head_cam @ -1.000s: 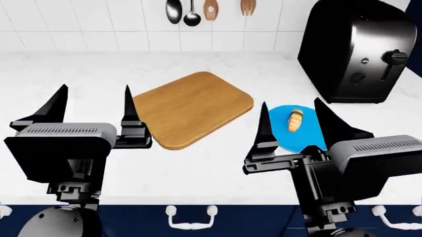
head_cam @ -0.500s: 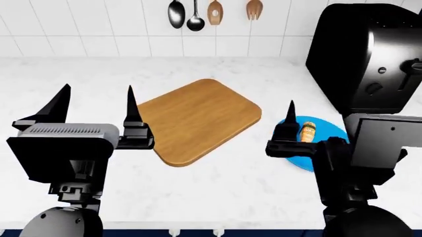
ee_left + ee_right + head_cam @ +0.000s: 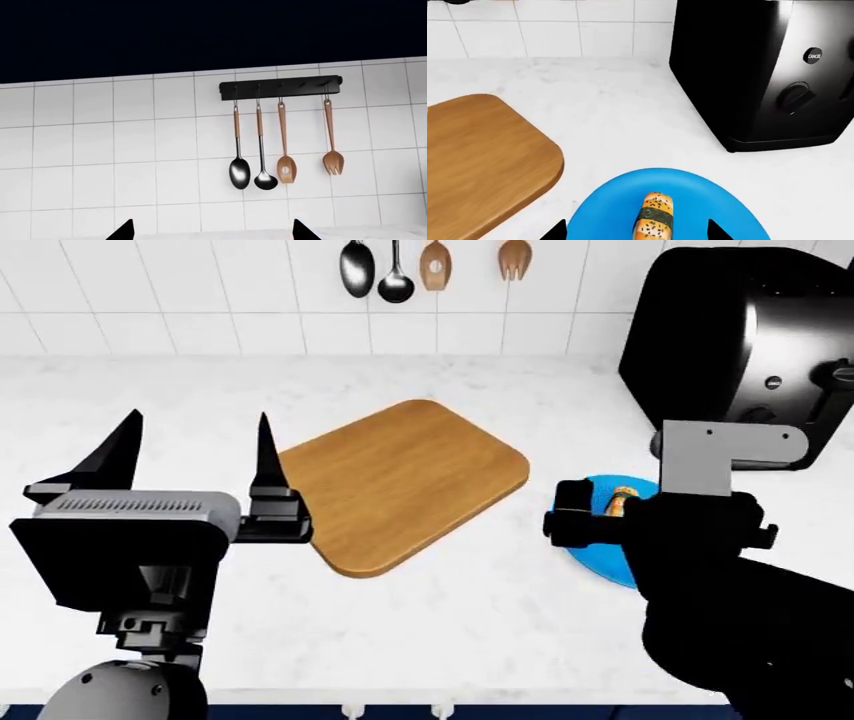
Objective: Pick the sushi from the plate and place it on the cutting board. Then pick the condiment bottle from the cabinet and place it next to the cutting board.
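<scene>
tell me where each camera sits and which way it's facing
Head view: on the robot's head, looking forward and down at the counter, cutting board and plate; both arms show, left hand and right hand.
Left wrist view: on the left arm, facing the tiled wall and utensil rack; only two fingertips show.
Right wrist view: on the right arm, looking down at the sushi on the plate beside the toaster; fingertips barely show.
Shared: head and right wrist views both show board, plate, sushi and toaster.

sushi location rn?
The sushi lies on the blue plate, on the counter's right in the head view, between the cutting board and the black toaster, under the right gripper.
</scene>
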